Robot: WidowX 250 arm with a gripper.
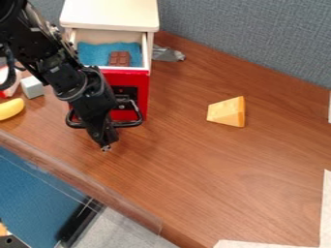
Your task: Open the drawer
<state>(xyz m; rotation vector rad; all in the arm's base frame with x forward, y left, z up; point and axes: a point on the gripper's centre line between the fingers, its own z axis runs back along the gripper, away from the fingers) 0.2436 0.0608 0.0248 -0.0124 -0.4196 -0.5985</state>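
And here we are at the wooden counter [194,160], where the drawer [142,77] stands open at the front of the white-topped cabinet [111,14], up in the upper left of the camera view! Its red front juts out over the counter, and inside there's a blue lining [94,51] with a brown, chocolate-like block [119,58] sitting on it. The black arm [61,72] slants in from the upper left, across the left part of the drawer, and the gripper [105,147] hangs tip-down just in front of that red face. A black, looped handle [134,122] shows on both sides of the gripper, though whether the two touch is hard to call from this angle. Spread or closed? I can't tell from here. Over to the right, well apart from the action, a yellow wedge [223,112] lies on the wood. On the left we've got a yellow banana-like piece [11,109] near the counter's edge, a pale grey block [32,87] beyond it, and a red-and-white item [9,86] partly cut off by the view's edge. Behind the drawer, to its right, there's a crumpled silvery piece [167,54], near the foot of the blue-grey partition [246,38].
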